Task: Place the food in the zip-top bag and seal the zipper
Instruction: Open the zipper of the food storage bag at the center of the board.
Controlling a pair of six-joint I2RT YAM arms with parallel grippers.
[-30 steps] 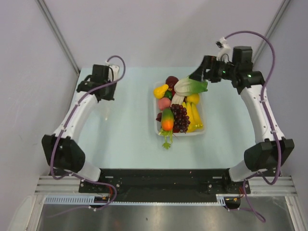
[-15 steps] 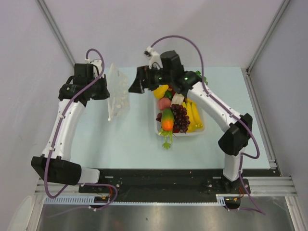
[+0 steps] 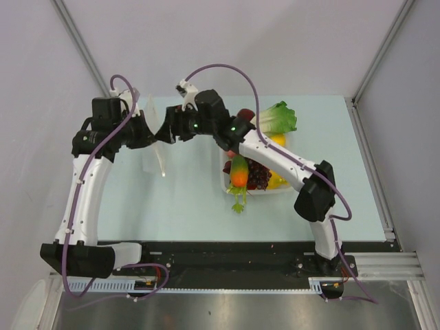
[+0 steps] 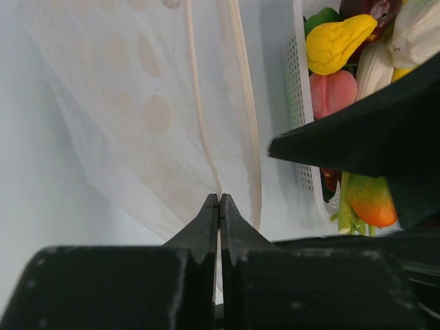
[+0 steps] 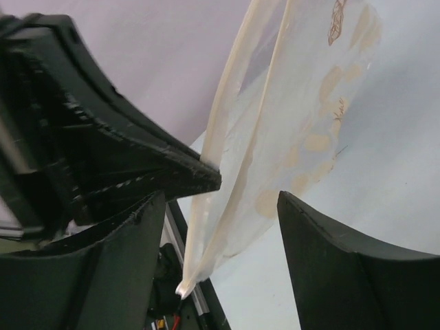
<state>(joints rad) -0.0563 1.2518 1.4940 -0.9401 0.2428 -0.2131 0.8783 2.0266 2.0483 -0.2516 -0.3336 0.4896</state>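
Observation:
The zip-top bag (image 3: 157,152), clear with white dots, hangs edge-on above the table's left side. My left gripper (image 3: 148,132) is shut on its zipper rim (image 4: 198,117), pinching it at the fingertips (image 4: 218,201). My right gripper (image 3: 167,128) is open, and the bag (image 5: 295,130) hangs between its two fingers without touching them. The left gripper's finger (image 5: 158,168) shows pinching the rim there. The food lies in the white tray (image 3: 223,180): carrot (image 3: 238,172), grapes (image 3: 258,170), bananas (image 3: 278,181). The lettuce (image 3: 276,117) rests at the tray's far end.
The tray's mesh wall (image 4: 297,103) is just right of the bag, with a yellow pear (image 4: 337,41) and a pink fruit (image 4: 332,93) inside. The right arm (image 3: 275,155) crosses over the tray. Grey walls enclose the table on three sides.
The right arm swung left from the lettuce at the tray's far end across to the bag. The left arm raised the bag, which has turned edge-on.

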